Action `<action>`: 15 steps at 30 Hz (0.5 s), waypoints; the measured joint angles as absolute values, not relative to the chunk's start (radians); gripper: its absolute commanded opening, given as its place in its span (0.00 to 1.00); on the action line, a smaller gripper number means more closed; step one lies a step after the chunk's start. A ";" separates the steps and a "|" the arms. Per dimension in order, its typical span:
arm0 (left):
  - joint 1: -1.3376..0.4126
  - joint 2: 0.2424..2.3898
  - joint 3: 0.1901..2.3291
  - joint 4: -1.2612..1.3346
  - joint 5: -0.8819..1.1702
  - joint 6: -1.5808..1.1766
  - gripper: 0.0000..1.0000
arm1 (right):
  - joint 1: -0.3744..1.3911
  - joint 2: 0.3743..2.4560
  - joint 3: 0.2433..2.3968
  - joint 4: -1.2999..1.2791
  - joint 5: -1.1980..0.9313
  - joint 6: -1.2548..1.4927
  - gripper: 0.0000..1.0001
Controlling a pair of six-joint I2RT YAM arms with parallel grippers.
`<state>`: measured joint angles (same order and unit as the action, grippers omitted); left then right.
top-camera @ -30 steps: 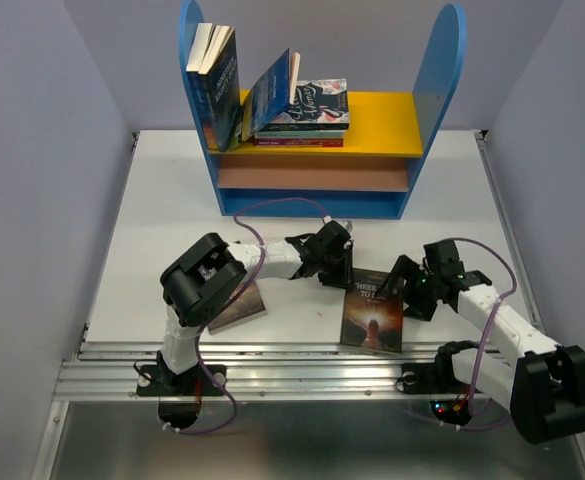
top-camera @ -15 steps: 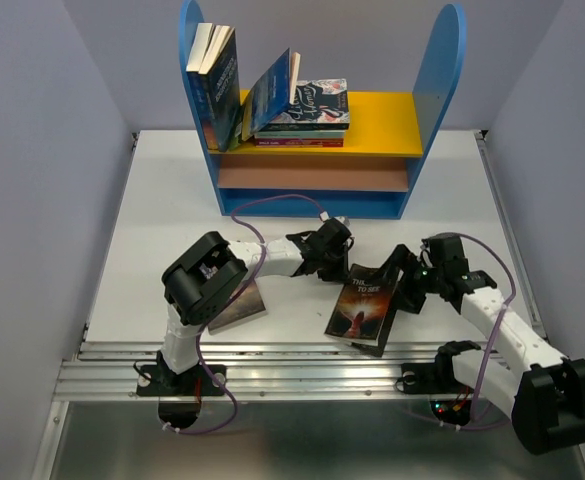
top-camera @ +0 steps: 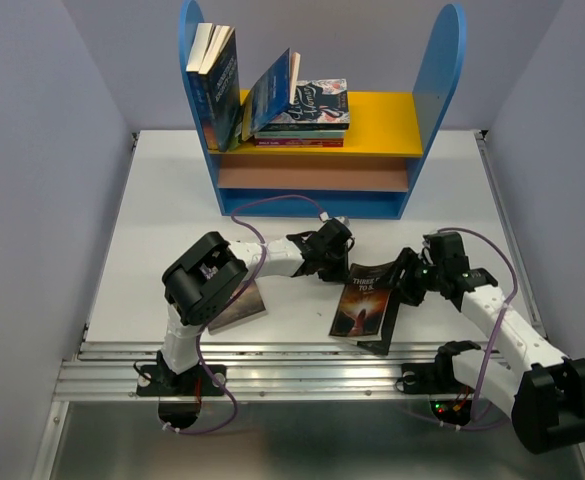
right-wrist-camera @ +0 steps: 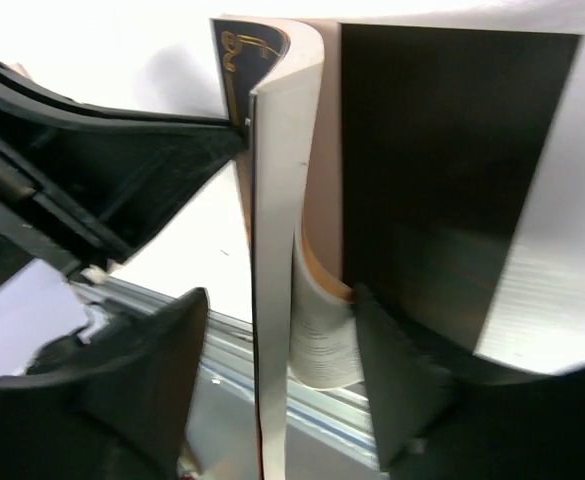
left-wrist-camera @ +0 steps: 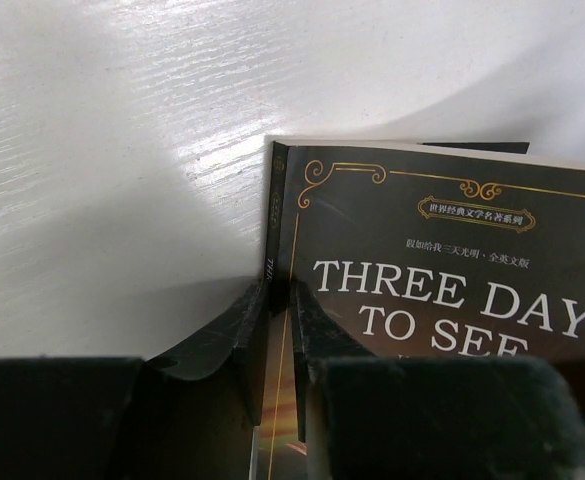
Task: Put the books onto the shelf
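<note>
Clearly, left gripper [left-wrist-camera: 278, 315] clamps the book [left-wrist-camera: 442, 240] spine (right gripper [right-wrist-camera: 280, 320] straddles it).

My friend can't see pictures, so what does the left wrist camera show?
The left gripper is shut on the spine edge of a dark book, which is titled Three Days to See in white letters with gold trim. Behind it is a white table.

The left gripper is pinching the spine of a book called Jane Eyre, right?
Not quite. The left gripper does pinch the book at its spine, but the cover reads Three Days to See, not Jane Eyre. The left wrist view shows the title plainly.
</note>
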<state>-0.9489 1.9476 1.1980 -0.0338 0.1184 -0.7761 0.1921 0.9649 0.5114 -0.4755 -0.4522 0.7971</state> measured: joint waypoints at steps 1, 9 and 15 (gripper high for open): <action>-0.949 1.948 1.198 -0.035 0.118 -0.776 0.24 | 0.192 0.965 0.514 -0.488 -0.445 0.780 0.43; -0.949 1.948 1.200 -0.037 0.118 -0.776 0.24 | 0.192 0.990 0.530 -0.526 -0.439 0.685 0.19; -0.953 1.948 1.200 -0.039 0.119 -0.779 0.24 | 0.192 0.997 0.545 -0.532 -0.468 0.600 0.08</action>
